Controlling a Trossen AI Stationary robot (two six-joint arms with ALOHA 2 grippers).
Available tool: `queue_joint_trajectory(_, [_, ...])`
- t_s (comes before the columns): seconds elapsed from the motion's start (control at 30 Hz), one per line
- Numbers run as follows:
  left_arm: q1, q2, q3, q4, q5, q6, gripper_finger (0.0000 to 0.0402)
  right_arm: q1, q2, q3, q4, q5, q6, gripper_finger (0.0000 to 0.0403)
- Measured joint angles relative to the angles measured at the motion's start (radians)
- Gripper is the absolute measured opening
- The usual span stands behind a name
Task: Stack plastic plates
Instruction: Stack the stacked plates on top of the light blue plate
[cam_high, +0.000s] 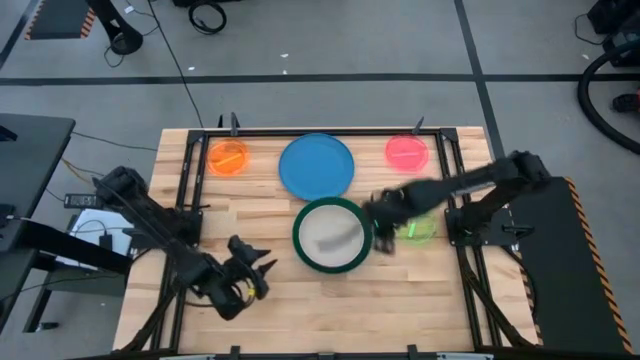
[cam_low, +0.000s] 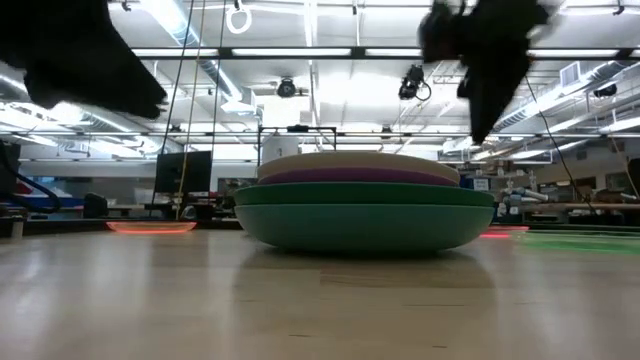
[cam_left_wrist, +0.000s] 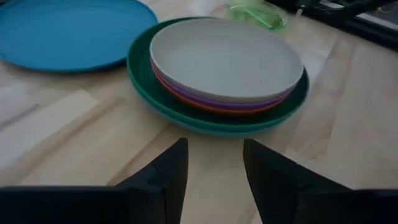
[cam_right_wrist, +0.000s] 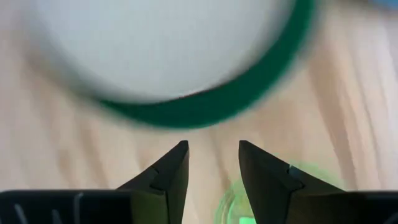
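Observation:
A stack of plastic plates (cam_high: 332, 236) sits mid-table: teal (cam_low: 360, 226) at the bottom, then dark green (cam_low: 360, 194), orange-red (cam_left_wrist: 205, 107), purple (cam_low: 360, 176) and cream (cam_left_wrist: 224, 56) on top. A large blue plate (cam_high: 316, 165) lies flat behind it. Small orange (cam_high: 228, 157), pink (cam_high: 407, 152) and lime (cam_high: 418, 229) plates lie apart. My right gripper (cam_high: 385, 225) hangs open above the table between the stack and the lime plate, pointing down. My left gripper (cam_high: 256, 275) is open near the stack's near-left side, aimed at it (cam_left_wrist: 214, 168). Neither holds anything.
A dark metal frame (cam_high: 185, 190) runs along the table's left, far and right sides. Bare wood lies in front of the stack (cam_high: 340, 310). The right arm's base (cam_high: 480, 225) stands just right of the lime plate.

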Motion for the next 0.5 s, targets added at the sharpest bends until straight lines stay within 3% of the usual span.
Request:
queue_joint_trajectory(0.1, [0.035, 0.05, 0.0, 0.018, 0.002, 0.003, 0.0151, 0.169, 0.006, 0.0, 0.051, 0.023, -0.123, 0.0147])
queue_joint_trajectory(0.23, [0.088, 0.083, 0.0, 0.008, 0.029, 0.06, 0.0143, 0.319, 0.102, 0.0, 0.17, 0.062, -0.088, 0.0145])
queue_joint_trajectory(0.37, [0.132, 0.102, 0.0, 0.024, 0.085, 0.176, 0.0142, 0.37, 0.198, 0.0, 0.177, 0.167, -0.133, 0.0145])
queue_joint_trajectory(0.5, [0.163, 0.103, 0.0, 0.062, 0.132, 0.237, 0.0142, 0.366, 0.242, 0.001, 0.178, 0.187, -0.141, 0.0146])
